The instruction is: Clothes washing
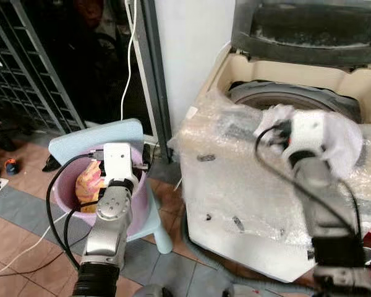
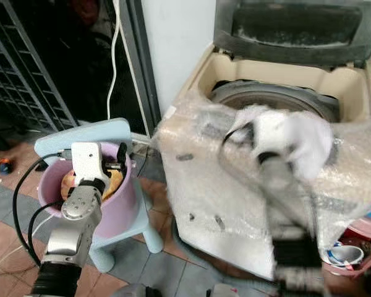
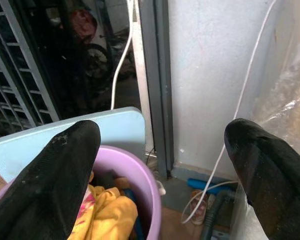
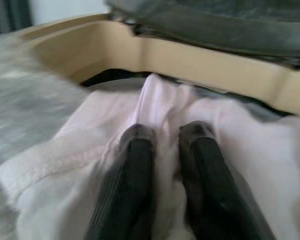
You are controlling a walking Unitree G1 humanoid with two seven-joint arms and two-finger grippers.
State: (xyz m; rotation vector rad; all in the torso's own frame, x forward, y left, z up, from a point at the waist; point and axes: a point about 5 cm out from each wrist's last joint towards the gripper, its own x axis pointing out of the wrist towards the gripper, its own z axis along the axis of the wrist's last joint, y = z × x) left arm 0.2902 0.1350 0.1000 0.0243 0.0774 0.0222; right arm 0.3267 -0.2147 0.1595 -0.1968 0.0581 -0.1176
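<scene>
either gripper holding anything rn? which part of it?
The right gripper pinches a bunched fold of the white garment over the washer's open tub. The left gripper is open and empty above the purple basket.

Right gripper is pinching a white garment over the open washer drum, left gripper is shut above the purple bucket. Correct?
Not quite: the left gripper is open, fingers wide apart above the purple bucket, per the left wrist view. The right gripper does pinch the white garment over the washer drum.

Home laundry corner indicated: cream top-loading washing machine wrapped in clear plastic film, grey lid raised; lilac plastic laundry bucket set on pale blue plastic stool; terracotta and grey floor tiles; dark metal grille seen alongside.
</scene>
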